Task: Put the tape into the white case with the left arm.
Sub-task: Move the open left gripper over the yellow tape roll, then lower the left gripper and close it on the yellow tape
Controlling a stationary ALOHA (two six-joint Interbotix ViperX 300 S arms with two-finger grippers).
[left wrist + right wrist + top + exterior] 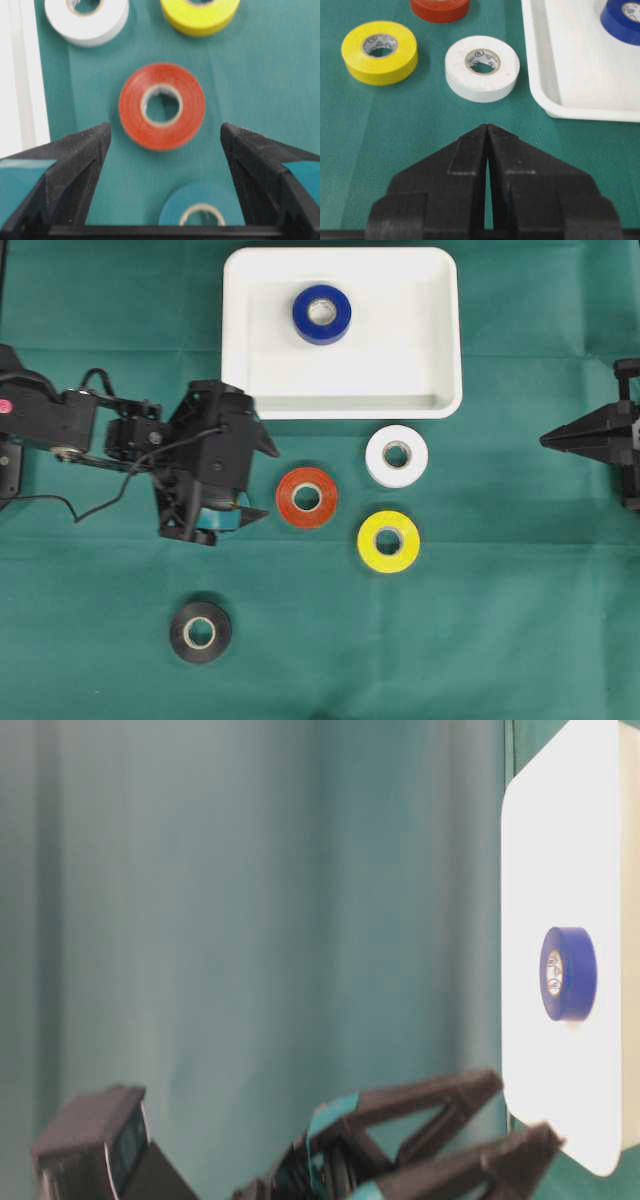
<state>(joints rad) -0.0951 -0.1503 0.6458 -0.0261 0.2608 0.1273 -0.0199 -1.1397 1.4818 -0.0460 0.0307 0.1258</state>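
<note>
Left hand (268,480) reaches down at a slant toward the red tape (307,498) — fingers spread wide, holding nothing.

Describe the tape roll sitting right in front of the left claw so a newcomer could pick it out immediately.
Start at the white case at the top of the overhead view; below its lower edge three rolls lie on the green cloth. The one meant is the red roll, leftmost of the three, just off the open left claw. Its neighbours are white and yellow.
</note>
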